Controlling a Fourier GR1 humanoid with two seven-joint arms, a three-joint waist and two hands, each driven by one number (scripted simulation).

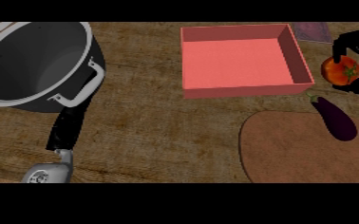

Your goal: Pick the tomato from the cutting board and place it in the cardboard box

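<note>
The tabletop (161, 133) is a rough brown wood-grain surface, and that's all there is of the room since the view looks straight down at it. At the upper left sits a big dark pot (42, 61) with a pale rim and a white side handle. A long black handle with a grey metal end (60, 144) runs down from it toward the lower left. Can't tell if that handle belongs to the pot or to something lying partly under it.

In the middle toward the top is the cardboard box (242, 91). It looks salmon pink, it's open on top and nothing is in it. A small greyish-purple flat thing (313, 32) lies just past its far right corner, too cut off to name.

Lower right is the rounded brown cutting board (294, 152), with a dark purple eggplant (335, 117) lying at its upper right edge.

The tomato (339, 70) isn't on the board. It's at the right edge, just beside the box's right wall, with the right robot hand (342, 47) curled around it. Black fingers show above and below it, so the robot hand is closed on the tomato. Only part of that robot hand is in view.
</note>
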